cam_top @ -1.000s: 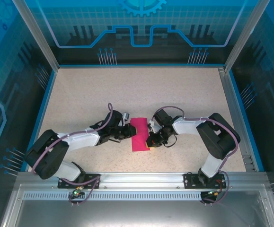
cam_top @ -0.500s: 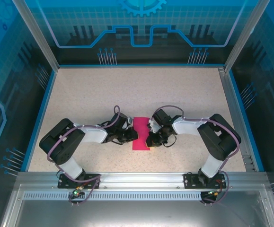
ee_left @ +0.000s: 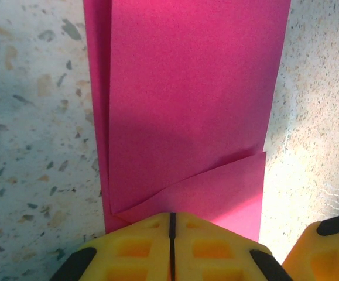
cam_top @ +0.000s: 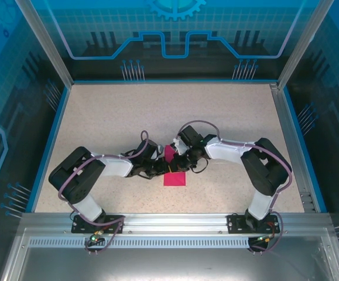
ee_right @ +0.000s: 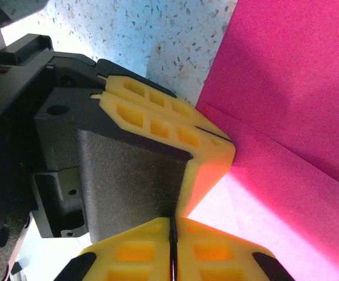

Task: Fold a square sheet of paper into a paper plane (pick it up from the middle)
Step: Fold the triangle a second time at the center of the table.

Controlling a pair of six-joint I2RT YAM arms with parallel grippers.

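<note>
The magenta-pink paper [cam_top: 174,178] lies folded into a narrow strip on the table's near middle. In the left wrist view the paper [ee_left: 187,88] runs away from me with a diagonal flap edge near my fingers. My left gripper [cam_top: 164,170] [ee_left: 171,215] is slightly open, its yellow tips resting on the strip's near end. My right gripper [cam_top: 177,165] [ee_right: 172,221] is shut, its tips close against the left gripper's fingers [ee_right: 175,132] over the paper [ee_right: 286,88]. Neither jaw has paper between its pads.
The speckled table [cam_top: 157,117] is walled by blue-edged glass panels. A metal rail [cam_top: 169,225] with both arm bases runs along the near edge. The right arm's yellow finger [ee_left: 333,249] shows at the lower right of the left wrist view.
The left arm first drew in and set its gripper on the paper's left edge. The right gripper then slid up and left over the paper to meet it, covering more of the strip.
</note>
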